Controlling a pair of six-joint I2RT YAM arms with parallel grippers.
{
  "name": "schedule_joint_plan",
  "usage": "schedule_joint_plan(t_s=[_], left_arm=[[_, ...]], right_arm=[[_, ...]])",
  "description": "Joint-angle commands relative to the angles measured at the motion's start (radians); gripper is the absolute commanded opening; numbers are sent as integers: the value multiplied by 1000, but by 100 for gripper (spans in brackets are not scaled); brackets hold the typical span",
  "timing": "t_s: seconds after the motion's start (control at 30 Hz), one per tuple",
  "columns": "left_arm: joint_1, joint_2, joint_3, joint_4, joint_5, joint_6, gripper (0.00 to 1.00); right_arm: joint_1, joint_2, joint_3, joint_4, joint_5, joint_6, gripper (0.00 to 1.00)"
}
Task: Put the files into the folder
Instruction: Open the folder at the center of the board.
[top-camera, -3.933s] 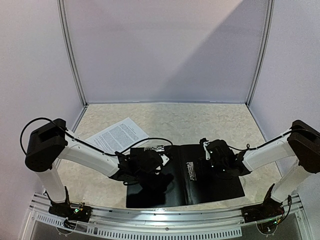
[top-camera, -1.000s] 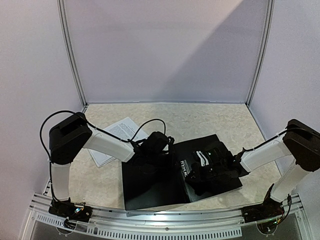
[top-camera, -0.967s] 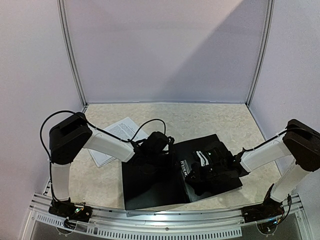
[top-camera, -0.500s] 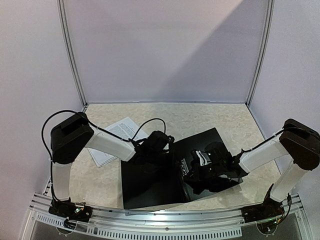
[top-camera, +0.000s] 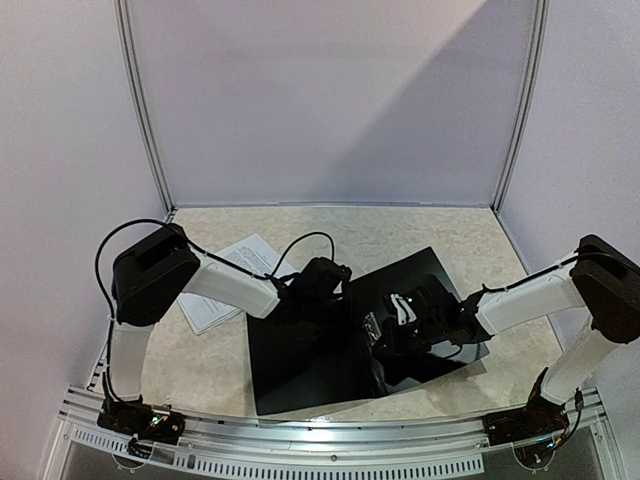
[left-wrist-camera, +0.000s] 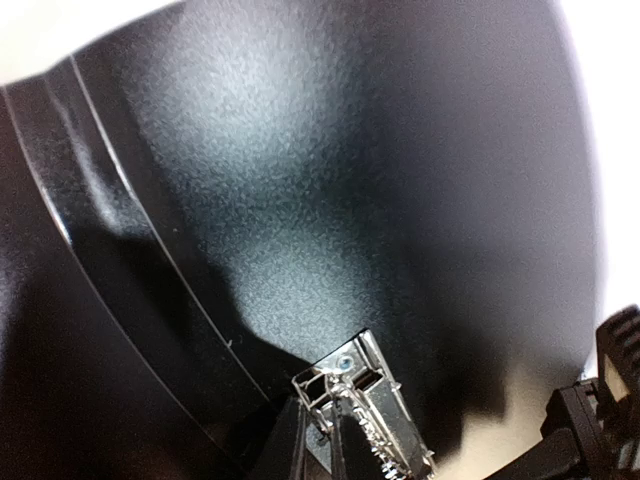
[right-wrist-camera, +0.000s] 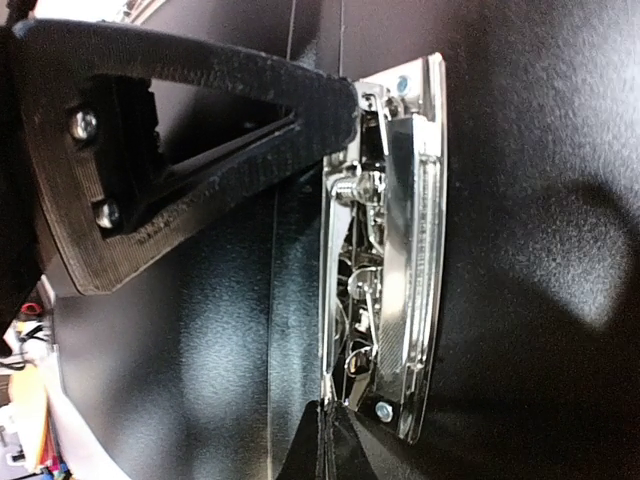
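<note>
The black folder (top-camera: 330, 360) lies open on the table, turned askew. Its metal clip (top-camera: 385, 322) sits at the spine and also shows in the left wrist view (left-wrist-camera: 372, 405) and the right wrist view (right-wrist-camera: 400, 240). My left gripper (top-camera: 322, 287) is over the folder's left half; its fingers (left-wrist-camera: 300, 445) are shut on a thin metal part at the clip's end. My right gripper (top-camera: 402, 318) is at the clip; its fingertips (right-wrist-camera: 325, 445) are shut on the clip's thin edge. The files (top-camera: 222, 280), white printed sheets, lie on the table left of the folder, partly under my left arm.
The beige table (top-camera: 400, 235) is walled at the back and both sides. A metal rail (top-camera: 320, 440) runs along the near edge. My left gripper's black finger (right-wrist-camera: 180, 130) shows in the right wrist view, touching the clip's far end.
The folder has turned counterclockwise, its right half swinging toward the back. Both grippers have come together at the clip on the spine. The files have not moved.
</note>
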Motion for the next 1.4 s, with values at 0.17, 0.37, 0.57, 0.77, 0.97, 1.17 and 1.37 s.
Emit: schedule_joint_plan(t_s=[0.17, 0.37, 0.57, 0.77, 0.97, 1.17, 1.37], left_arm=[[13, 97, 38, -193, -42, 69, 0], [13, 109, 44, -237, -47, 74, 0], [13, 112, 42, -236, -51, 82, 0], [13, 108, 35, -231, -52, 90, 0], [13, 98, 29, -228, -50, 95, 0], [13, 89, 24, -226, -53, 102, 0], [13, 57, 21, -213, -36, 108, 2]], right_arm=[[-4, 26, 29, -255, 183, -51, 0], [-5, 63, 82, -339, 247, -86, 0], [-5, 112, 47, -326, 251, -61, 0], [-8, 103, 35, -303, 239, -25, 0], [-7, 8, 111, -314, 170, -26, 0], [-11, -50, 213, -362, 190, -46, 0], [-23, -43, 199, -246, 90, -39, 2]])
